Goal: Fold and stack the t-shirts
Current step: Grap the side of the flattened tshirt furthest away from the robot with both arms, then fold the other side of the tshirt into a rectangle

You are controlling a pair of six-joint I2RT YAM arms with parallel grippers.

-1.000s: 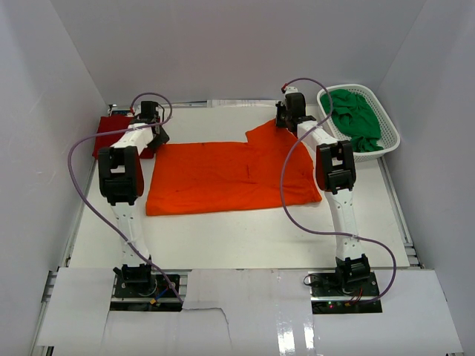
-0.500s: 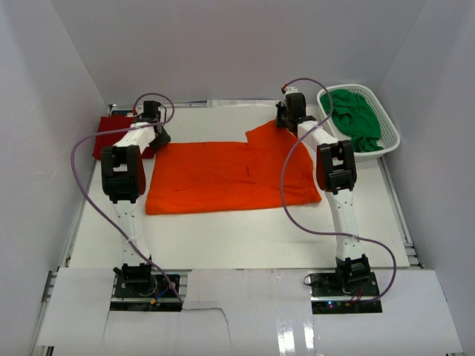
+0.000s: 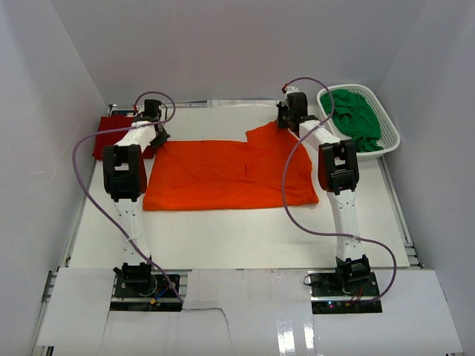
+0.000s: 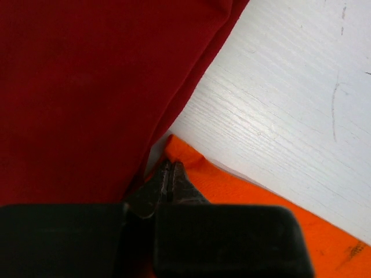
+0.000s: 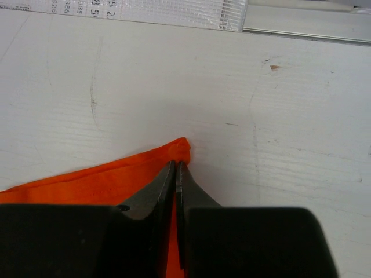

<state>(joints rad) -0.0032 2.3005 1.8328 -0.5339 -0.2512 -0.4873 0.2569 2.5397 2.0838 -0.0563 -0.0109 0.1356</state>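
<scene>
- The orange t-shirt lies flat across the middle of the bench. The overhead view shows it already folded in half lengthwise.
- The dark red t-shirt sits at the bench's far left corner as a compact flat bundle. It looks folded, probably the base of the stack. Its edge lies just beside the orange shirt's far left corner.
- The green t-shirt is crumpled inside the white mesh basket at the far right, not yet laid out.
- The left fingers are pressed together, pinching the orange shirt's far left corner.
- The right fingers are likewise pressed together on the far right corner, whose tip rises in a small peak.
- By this reading, about one shirt of three is done. The orange one is gripped for its next fold and then needs stacking, and the green one remains entirely.
</scene>
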